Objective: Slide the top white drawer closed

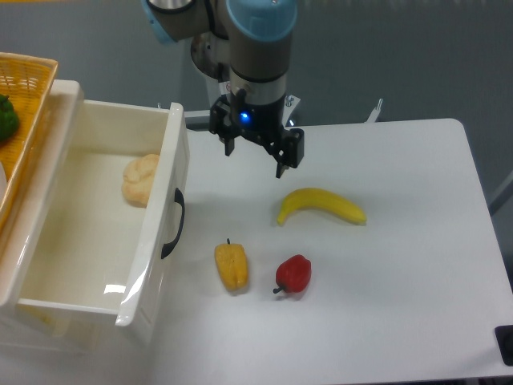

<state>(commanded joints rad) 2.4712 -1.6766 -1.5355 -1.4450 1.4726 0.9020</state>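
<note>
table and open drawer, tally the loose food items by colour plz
yellow: 2, the banana and the yellow pepper on the table
red: 1, the red pepper on the table
pale beige: 1, the bread roll inside the top white drawer
total: 4

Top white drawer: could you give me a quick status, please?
Gripper open, empty, above table right of drawer. Top white drawer pulled out, bread roll inside. Nothing blocking its front.

The drawer (152, 233) stands pulled wide open at the left of the table, a deep glossy cream-white box, its flat front panel carrying one black curved handle, facing right.
</note>
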